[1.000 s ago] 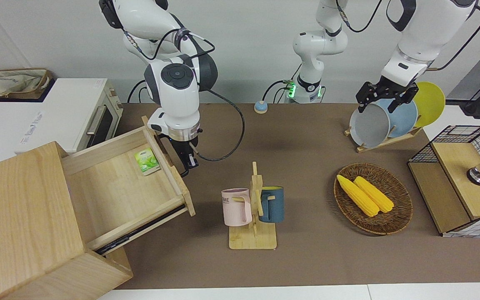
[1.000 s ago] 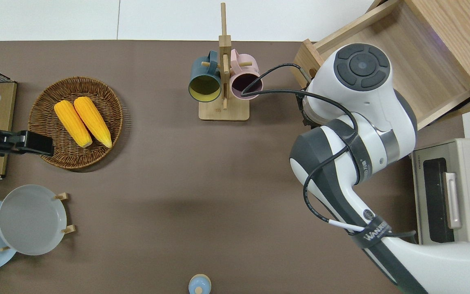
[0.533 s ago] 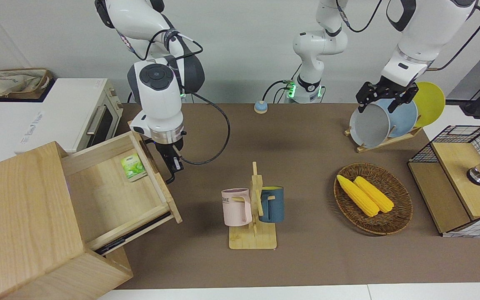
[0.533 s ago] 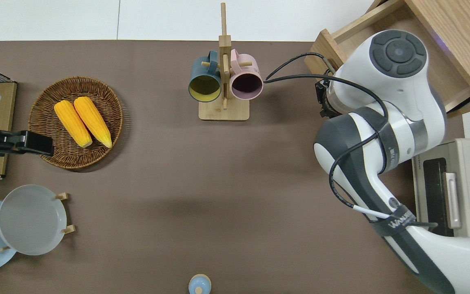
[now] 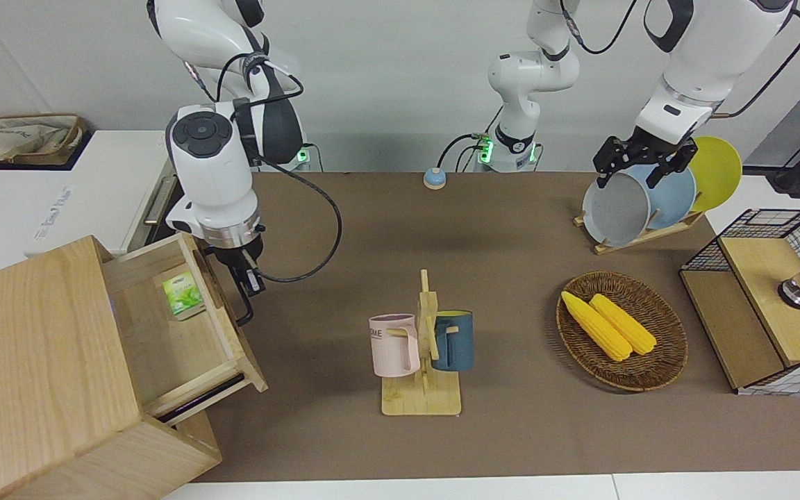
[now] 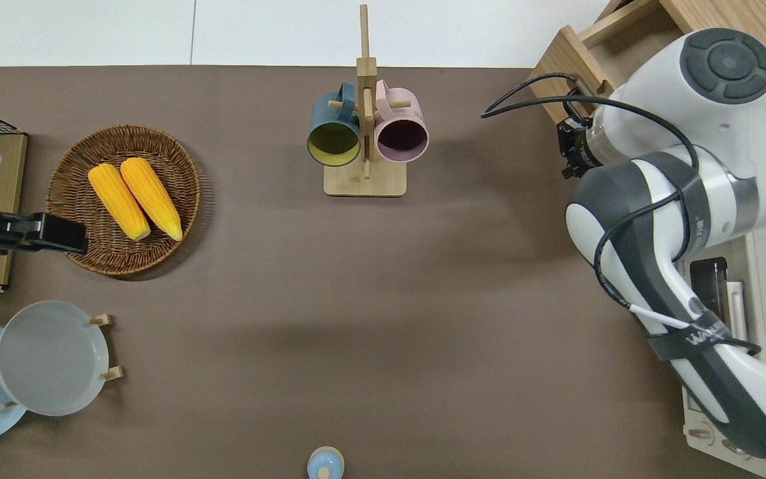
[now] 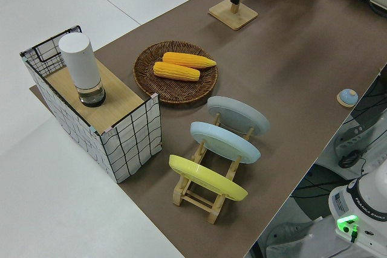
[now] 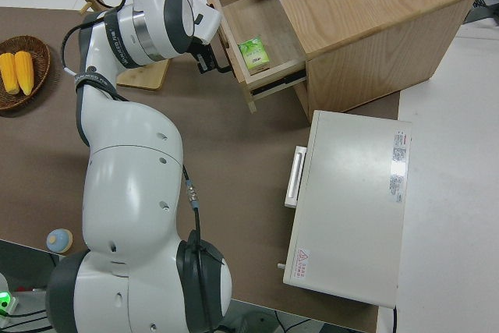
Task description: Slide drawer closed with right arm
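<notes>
The pale-wood drawer (image 5: 223, 316) stands partly open from the light-wood cabinet (image 5: 32, 361) at the right arm's end of the table. A green packet (image 5: 183, 295) lies in it. The drawer also shows in the overhead view (image 6: 612, 43) and the right side view (image 8: 265, 29). My right gripper (image 5: 246, 281) is low at the drawer's front, against the black bar handle (image 5: 242, 316). It shows in the overhead view (image 6: 572, 150) and the right side view (image 8: 209, 58) too. My left arm is parked.
A white oven (image 5: 60, 194) stands beside the cabinet, nearer to the robots. A mug rack (image 5: 422, 347) with two mugs stands mid-table. A basket of corn (image 5: 622, 330), a plate rack (image 5: 643, 201) and a wire-mesh box (image 5: 768, 298) are toward the left arm's end.
The drawer has slid well into the cabinet, and my right gripper has moved with its front toward the cabinet. The left arm has not moved.
</notes>
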Available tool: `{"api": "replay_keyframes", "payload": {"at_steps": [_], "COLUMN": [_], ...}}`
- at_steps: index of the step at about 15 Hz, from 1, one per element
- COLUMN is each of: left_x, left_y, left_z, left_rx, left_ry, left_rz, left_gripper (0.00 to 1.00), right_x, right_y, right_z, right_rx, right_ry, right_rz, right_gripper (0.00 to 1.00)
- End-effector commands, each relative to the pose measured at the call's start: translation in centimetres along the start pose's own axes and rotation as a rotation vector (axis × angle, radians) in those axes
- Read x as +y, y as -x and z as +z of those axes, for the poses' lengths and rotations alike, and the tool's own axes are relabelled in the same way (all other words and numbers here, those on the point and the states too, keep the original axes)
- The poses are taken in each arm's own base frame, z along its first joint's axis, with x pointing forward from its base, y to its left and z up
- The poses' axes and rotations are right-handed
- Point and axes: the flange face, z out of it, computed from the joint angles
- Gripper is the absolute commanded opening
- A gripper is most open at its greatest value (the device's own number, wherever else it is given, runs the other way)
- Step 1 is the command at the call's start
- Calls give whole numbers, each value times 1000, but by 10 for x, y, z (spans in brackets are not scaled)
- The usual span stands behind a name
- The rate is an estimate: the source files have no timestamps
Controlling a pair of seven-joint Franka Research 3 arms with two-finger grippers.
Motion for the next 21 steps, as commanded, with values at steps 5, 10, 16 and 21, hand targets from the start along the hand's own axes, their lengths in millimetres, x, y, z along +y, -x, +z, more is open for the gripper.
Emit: {"api": "replay_keyframes", "payload": {"at_steps": [5, 10, 16, 21], "left_x": [-1, -1, -1, -1], "left_y": [-1, -1, -1, -1], "left_z": [-3, -4, -4, -3], "left_rx": [-7, -5, -5, -7], "left_ry": [-16, -16, -16, -16], "left_rz": [11, 11, 11, 11], "left_gripper": [993, 993, 993, 993], "right_x": [5, 14, 30, 33], "right_y": [-65, -94, -131, -141], "right_z": [1, 5, 9, 13], "right_rx": [-3, 1, 8, 10], "right_ry": [-39, -50, -64, -73], "right_rz": [-50, -62, -70, -67], "right_gripper": [0, 0, 0, 0]}}
